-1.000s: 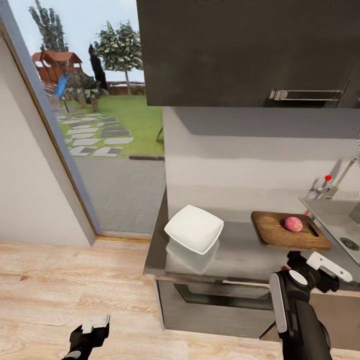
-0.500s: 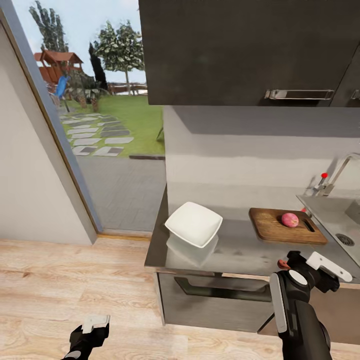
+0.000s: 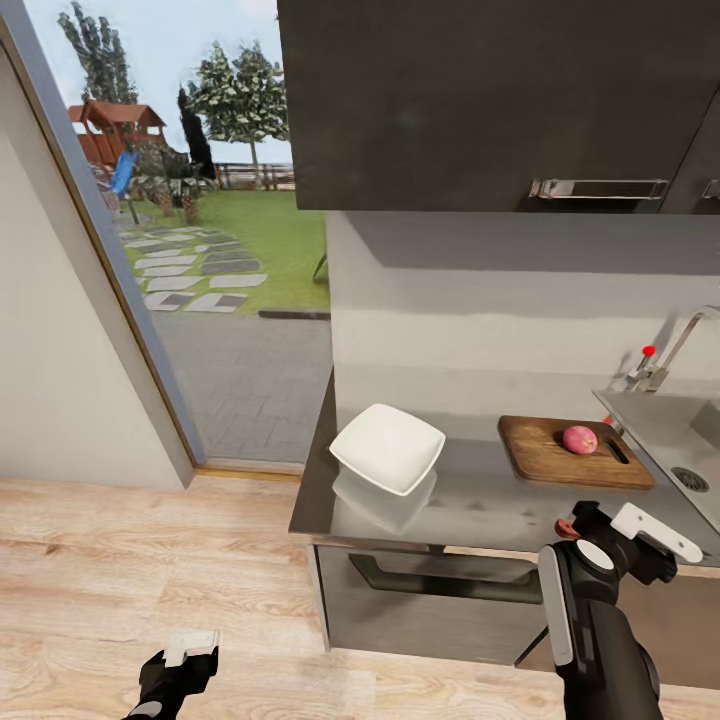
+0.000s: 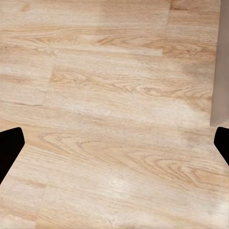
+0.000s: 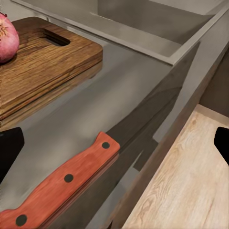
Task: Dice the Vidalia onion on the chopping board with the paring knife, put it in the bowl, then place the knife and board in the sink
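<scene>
A pink-skinned onion (image 3: 580,439) sits on the dark wooden chopping board (image 3: 560,455), which lies on the grey countertop (image 3: 480,505) beside the sink (image 3: 665,425). The white bowl (image 3: 388,450) stands on the countertop, to the left of the board. The paring knife (image 5: 62,186) lies flat near the counter's front edge, its orange-red handle toward my right gripper (image 5: 114,143) and its dark blade toward the sink (image 5: 143,24). That gripper (image 3: 585,520) hovers open over the knife, holding nothing. The onion (image 5: 5,38) and board (image 5: 43,62) lie just beyond. My left gripper (image 3: 185,650) hangs open over the floor.
A chrome tap (image 3: 660,365) with a red knob stands behind the sink. Dark wall cabinets (image 3: 480,100) hang above the counter. Below it is a dark cabinet front with a bar handle (image 3: 440,585). A glass door (image 3: 200,250) to a garden is on the left. Wood floor (image 4: 114,95) lies under my left arm.
The whole view shifted slightly a second ago as the camera moved. Since then nothing has visibly moved; the knife, onion, board and bowl stay put.
</scene>
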`<state>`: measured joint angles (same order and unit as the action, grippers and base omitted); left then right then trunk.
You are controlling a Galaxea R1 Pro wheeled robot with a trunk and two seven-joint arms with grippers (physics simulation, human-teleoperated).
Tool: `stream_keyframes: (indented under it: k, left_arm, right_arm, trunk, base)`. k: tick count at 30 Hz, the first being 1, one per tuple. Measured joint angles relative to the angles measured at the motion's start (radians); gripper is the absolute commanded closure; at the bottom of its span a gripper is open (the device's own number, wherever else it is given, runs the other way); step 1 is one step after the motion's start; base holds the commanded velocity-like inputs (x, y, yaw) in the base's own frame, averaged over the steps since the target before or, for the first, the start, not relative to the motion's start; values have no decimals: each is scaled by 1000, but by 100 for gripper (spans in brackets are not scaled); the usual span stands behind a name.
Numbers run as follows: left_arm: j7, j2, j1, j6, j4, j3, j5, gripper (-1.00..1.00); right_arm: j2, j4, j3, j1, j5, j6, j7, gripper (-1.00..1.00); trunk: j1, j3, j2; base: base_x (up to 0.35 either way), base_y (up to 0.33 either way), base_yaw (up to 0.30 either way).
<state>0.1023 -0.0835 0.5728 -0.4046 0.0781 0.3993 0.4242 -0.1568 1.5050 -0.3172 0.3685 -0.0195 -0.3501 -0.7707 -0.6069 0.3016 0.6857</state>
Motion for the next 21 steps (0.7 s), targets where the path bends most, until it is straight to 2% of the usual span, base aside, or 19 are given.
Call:
stream_keyframes:
  k: [9, 21]
  left_arm:
    - [1, 0, 0, 0, 0, 0, 0, -100]
    - [1, 0, 0, 0, 0, 0, 0, -100]
  right_arm:
    - [-2, -1, 2, 0, -1, -1, 0, -100]
    - [-2, -19, 3, 0, -2, -1, 2, -100]
  trunk:
    - [0, 2, 0]
    - [0, 20, 0]
  base:
    - [0, 0, 0]
    - [0, 0, 0]
